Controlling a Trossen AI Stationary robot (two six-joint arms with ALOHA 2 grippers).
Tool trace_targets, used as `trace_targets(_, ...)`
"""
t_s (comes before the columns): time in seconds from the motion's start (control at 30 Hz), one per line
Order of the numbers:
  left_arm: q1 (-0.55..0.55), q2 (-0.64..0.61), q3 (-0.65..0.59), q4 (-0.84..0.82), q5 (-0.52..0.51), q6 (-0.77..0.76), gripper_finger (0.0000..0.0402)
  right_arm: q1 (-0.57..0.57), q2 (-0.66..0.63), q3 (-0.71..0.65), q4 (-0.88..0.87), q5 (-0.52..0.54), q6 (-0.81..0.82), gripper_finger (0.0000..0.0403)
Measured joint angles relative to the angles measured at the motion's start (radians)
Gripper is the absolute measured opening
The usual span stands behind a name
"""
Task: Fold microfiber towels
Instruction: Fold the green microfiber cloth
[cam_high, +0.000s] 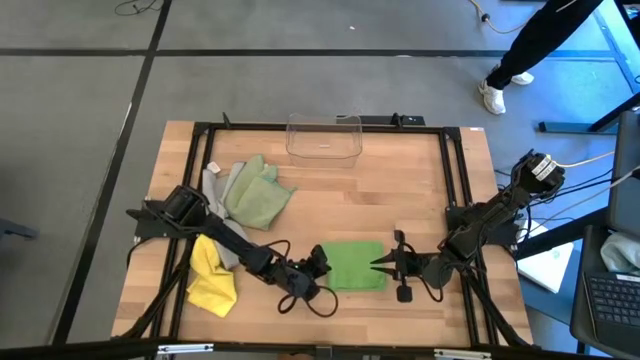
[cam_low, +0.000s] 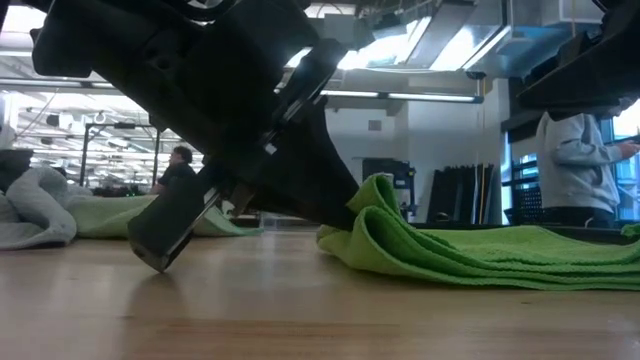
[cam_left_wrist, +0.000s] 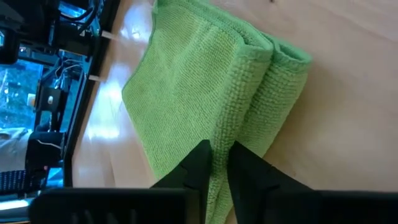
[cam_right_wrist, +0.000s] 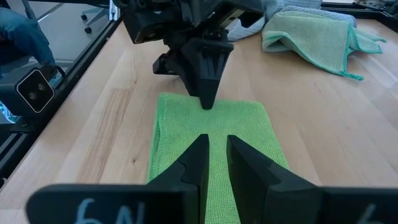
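A bright green towel (cam_high: 352, 265), folded into a rectangle, lies flat near the table's front edge. My left gripper (cam_high: 325, 263) is shut on its left edge and my right gripper (cam_high: 383, 265) hovers just beyond its right edge. At the left a yellow towel (cam_high: 212, 278) lies crumpled by the left arm. Farther back are a pale sage green towel (cam_high: 257, 197) and a grey towel (cam_high: 211, 183), both loosely heaped on the wood. My left gripper pinches the green towel's left edge (cam_left_wrist: 217, 140) between its two fingers, over several folded layers. The fingers slant down from the table's left. That edge bulges up a little at the fingertips (cam_low: 372, 198); the rest lies on the table. My right gripper has nothing between its two fingers, coming slanting down from the table's right. The towel stretches flat on the table away from the fingers.
A clear plastic bin (cam_high: 323, 137) stands at the middle of the far edge. Black frame rails (cam_high: 455, 180) run along the table's sides. Bare wood lies between the bin and the green towel. A person (cam_high: 540, 45) stands beyond the far right corner.
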Motion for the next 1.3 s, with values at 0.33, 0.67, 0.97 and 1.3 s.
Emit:
trace_targets(0.33,-0.014,-0.001,0.001,-0.001,-0.028,0.001,0.0005,-0.001,0.003,0.000,0.005,0.000,0.062,0.0061)
trace_targets(0.67,-0.022,0.003,0.020,-0.017,0.064,-0.073,0.0013,-0.001,0.075,0.000,0.002,-0.069,0.155,0.0061)
trace_targets(0.97,-0.031,0.003,0.021,-0.033,0.064,-0.155,0.0052,-0.060,0.225,0.000,-0.089,-0.085,0.280,0.0061)
trace_targets(1.3,-0.086,-0.026,0.021,-0.041,-0.077,-0.063,0.0051,-0.209,0.281,0.003,-0.102,-0.123,0.260,0.0061)
